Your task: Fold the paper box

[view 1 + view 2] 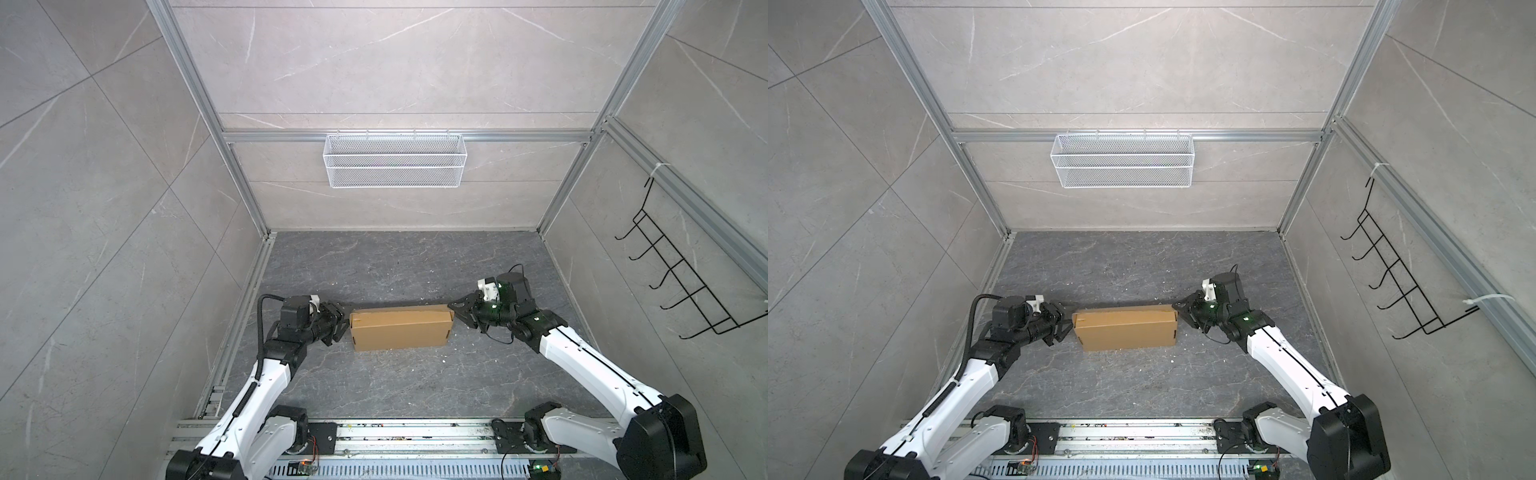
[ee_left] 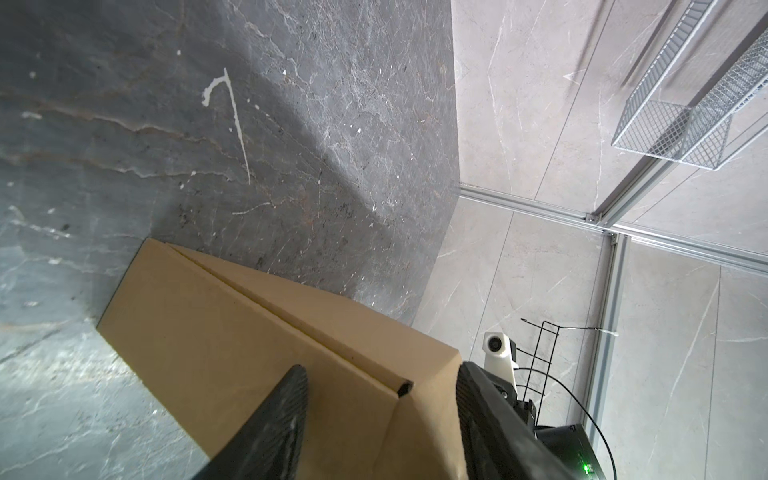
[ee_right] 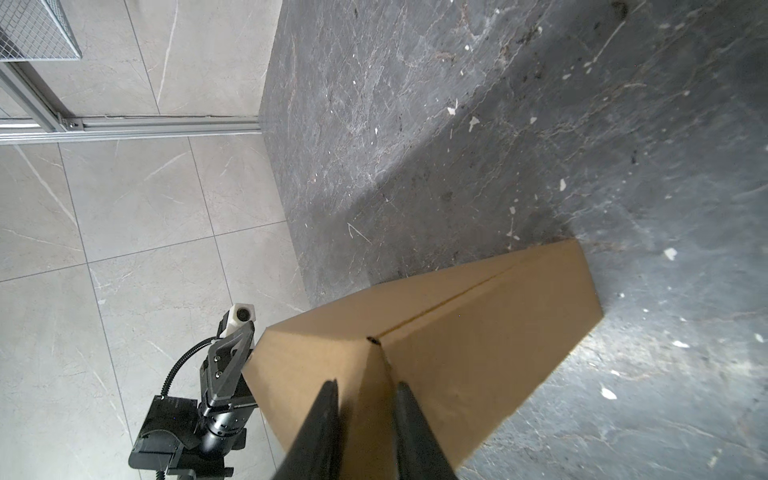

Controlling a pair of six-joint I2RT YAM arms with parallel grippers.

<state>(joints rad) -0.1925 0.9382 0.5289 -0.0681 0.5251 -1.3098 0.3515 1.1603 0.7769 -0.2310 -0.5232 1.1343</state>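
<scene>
paper box (image 1: 401,328) (image 1: 1125,328) is folded up into a closed shallow rectangle. It lies flat mid-table, long axis left-to-right and slightly skewed, between the two grippers. Lid seam runs along the top near the far long edge, seen in the left wrist view (image 2: 249,345) and the right wrist view (image 3: 478,328). There's a small dark gap where the seam meets each end corner. Left gripper (image 1: 345,322) (image 1: 1068,322) is at the box's left end with jaws spread wide. In its wrist view (image 2: 380,368) one finger (image 2: 286,415) lies over the top face and the other sits by the far edge. Can't tell if the tips actually touch the cardboard, and there's no visible clamp. Right gripper (image 1: 454,309) (image 1: 1177,307) is at the far right corner. Its jaws are drawn in close, and in its wrist view (image 3: 366,383) the fingers (image 3: 324,424) are at the box's end corner fold. Box sits on the dark marbled tabletop (image 1: 395,270), with white specks (image 1: 446,360) scattered near the box. Both arms reach in from the near rail. White wire basket (image 1: 395,160) hangs on the back wall rail, well apart from the box. Black wire hook rack (image 1: 681,274) is on the right wall.
</scene>
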